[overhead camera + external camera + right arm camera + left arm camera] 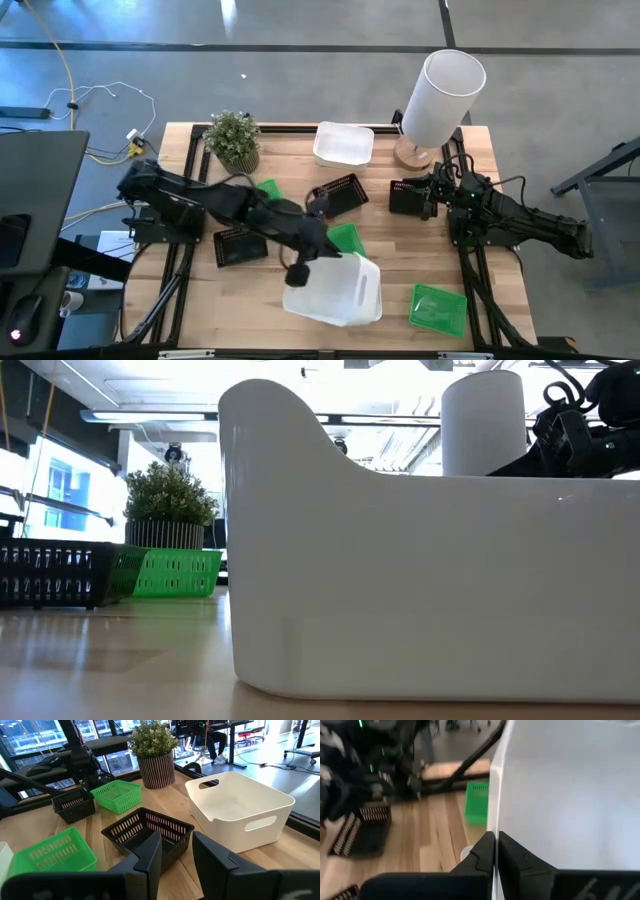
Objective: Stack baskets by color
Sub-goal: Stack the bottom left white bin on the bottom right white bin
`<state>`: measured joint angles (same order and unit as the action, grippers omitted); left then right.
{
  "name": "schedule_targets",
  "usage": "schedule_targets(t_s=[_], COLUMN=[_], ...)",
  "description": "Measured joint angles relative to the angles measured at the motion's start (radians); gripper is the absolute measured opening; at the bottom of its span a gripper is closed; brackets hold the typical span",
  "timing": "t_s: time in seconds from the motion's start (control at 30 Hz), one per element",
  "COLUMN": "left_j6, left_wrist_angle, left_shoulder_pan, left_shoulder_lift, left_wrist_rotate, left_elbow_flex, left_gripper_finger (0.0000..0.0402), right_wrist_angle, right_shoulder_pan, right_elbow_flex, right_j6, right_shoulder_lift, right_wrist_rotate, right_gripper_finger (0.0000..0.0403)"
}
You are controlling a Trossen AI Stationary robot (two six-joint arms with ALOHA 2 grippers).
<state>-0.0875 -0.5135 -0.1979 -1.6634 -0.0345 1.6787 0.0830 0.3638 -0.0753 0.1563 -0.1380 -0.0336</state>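
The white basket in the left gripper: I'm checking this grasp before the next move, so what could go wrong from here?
The left gripper pinches only one thin wall of the white basket, so it could tilt or slip. A green basket lies close beside it and could get knocked.

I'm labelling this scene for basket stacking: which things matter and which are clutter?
Job: white basket in left end effector, second white basket, green baskets, black baskets.
Lying about: potted plant, tall white cylinder.
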Motion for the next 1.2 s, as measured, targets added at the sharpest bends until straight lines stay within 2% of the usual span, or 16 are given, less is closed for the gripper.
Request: schedule_targets(t_s=[0.3,0.53,0.7,1.2], left_j6=[-0.082,-0.122,-0.166,-0.161], left_wrist_angle=[0.002,-0.004,-0.048,-0.119], left_shoulder_pan=[-0.003,0.008,0.032,0.041], left_shoulder_lift=[-0.172,-0.263,-0.283,-0.290], left_wrist_rotate=[-0.003,-0.047,-0.063,-0.085], left_elbow_flex=[-0.001,-0.001,-0.001,-0.001], left_gripper_finger=[0.0000,0.0000,0.0000,0.0000], right_wrist_angle=[0.003,0.003,0.003,0.004], right_shoulder_pan=[0.000,0.000,0.000,0.000], right_elbow_flex=[0.000,0.000,0.000,0.000], right_j6=[0.000,0.000,0.000,0.000], right_shoulder_lift=[0.000,0.000,0.000,0.000], right_wrist_rotate=[0.000,0.000,0.000,0.000], right_gripper_finger=[0.0098,0.0098,0.0098,0.0098])
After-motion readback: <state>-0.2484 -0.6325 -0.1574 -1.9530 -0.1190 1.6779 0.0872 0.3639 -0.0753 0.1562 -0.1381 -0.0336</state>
